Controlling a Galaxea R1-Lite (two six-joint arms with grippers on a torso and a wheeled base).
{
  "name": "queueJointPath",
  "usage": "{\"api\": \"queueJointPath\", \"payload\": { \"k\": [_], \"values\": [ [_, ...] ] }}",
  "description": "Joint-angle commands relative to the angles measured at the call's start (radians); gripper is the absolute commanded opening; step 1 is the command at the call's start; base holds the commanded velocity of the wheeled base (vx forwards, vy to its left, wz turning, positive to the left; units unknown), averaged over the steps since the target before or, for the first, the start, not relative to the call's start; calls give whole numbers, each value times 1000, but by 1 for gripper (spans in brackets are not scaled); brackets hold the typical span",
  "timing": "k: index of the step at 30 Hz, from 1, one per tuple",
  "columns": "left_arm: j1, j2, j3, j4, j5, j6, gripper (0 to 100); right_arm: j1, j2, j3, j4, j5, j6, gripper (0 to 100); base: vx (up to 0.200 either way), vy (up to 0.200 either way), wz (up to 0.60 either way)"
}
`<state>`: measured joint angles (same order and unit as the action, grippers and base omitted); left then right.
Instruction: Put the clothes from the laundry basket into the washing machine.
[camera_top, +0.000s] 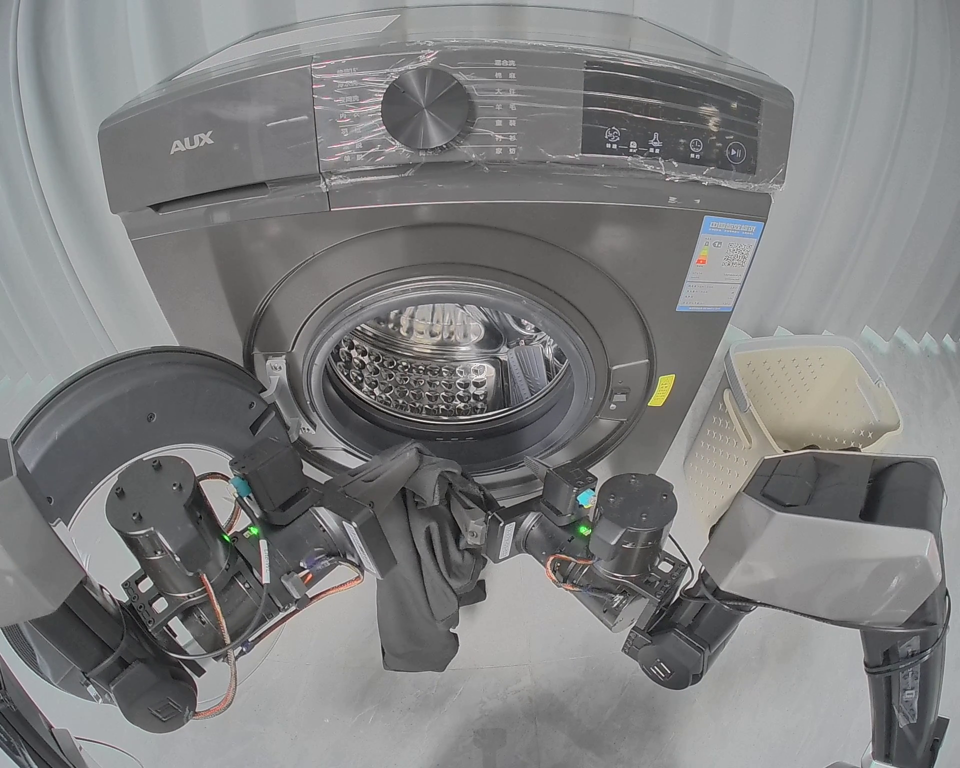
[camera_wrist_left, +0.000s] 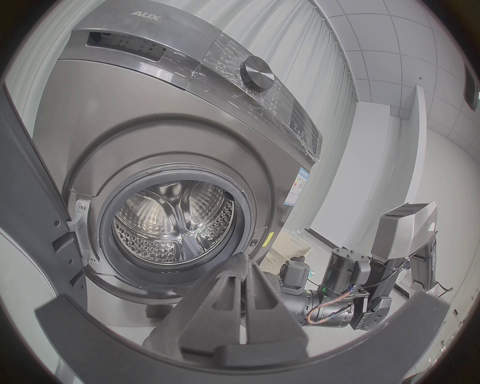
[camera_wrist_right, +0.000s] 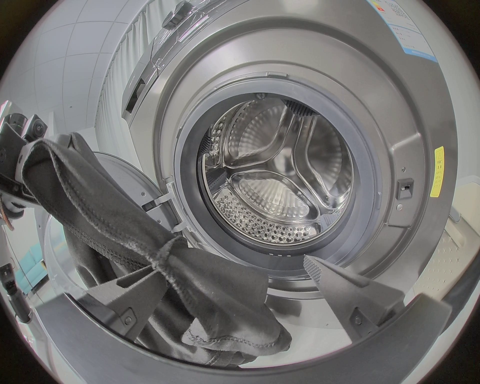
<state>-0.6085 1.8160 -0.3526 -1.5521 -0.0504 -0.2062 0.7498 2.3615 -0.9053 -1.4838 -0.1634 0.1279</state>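
Washer (camera_top: 200, 270): grey front-loader, upright, facing the robot. Door (camera_top: 120, 400) swung fully open to the robot's left. Steel drum (camera_top: 440, 370) visible through the round opening.

Basket (camera_top: 800, 390): cream, perforated, on the floor just beside the washer's right side.

Garment (camera_top: 420, 570): dark grey to black cloth with stitched hems, bunched at the top. Hangs in limp folds in front of the lower door rim, outside the drum, between the two arms.

Left gripper (camera_wrist_left: 241, 272): fingers pressed together on the upper edge of the garment, just below the opening.

Right gripper (camera_wrist_right: 235, 257): fingers spread wide, clamping nothing. Garment drapes over one finger (camera_wrist_right: 132, 295); other finger (camera_wrist_right: 350, 290) bare. Sits just right of the left gripper.

Markings on the washer:
- Silver brand mark (camera_top: 191, 143) at the top left of the front.
- Dial (camera_top: 427, 108) ringed by small print, under clear film.
- Dark panel (camera_top: 670, 130) with white icons, under the same film.
- Blue-and-white label (camera_top: 720, 263) at the upper right of the front; text too small to read.
- Yellow sticker (camera_top: 661, 390) right of the opening.
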Motion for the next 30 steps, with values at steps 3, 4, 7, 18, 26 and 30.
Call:
{"api": "queueJointPath", "payload": {
  "k": [3, 4, 7, 18, 26, 30],
  "values": [
    [0, -1, 3, 0, 0, -1, 0, 0, 18, -4, -10, -2, 1, 100, 0, 0, 0],
    [0, 0, 4, 0, 0, -1, 0, 0, 18, -4, -13, -1, 1, 0, 0, 0, 0],
    [0, 8, 6, 0, 0, -1, 0, 0, 13, -7, -18, 4, 3, 0, 0, 0, 0],
    [6, 13, 10, 0, -2, -4, 0, 19, -110, 100, -42, 18, 3, 0, 0, 0, 0],
    [-2, 2, 23, 0, -25, -4, 100, 28, -326, 316, -58, 19, 9, 0, 0, 0, 0],
    [1, 8, 47, 1, -28, -12, 100, 29, -370, 339, -58, 22, 10, 0, 0, 0, 0]
  ]
}}
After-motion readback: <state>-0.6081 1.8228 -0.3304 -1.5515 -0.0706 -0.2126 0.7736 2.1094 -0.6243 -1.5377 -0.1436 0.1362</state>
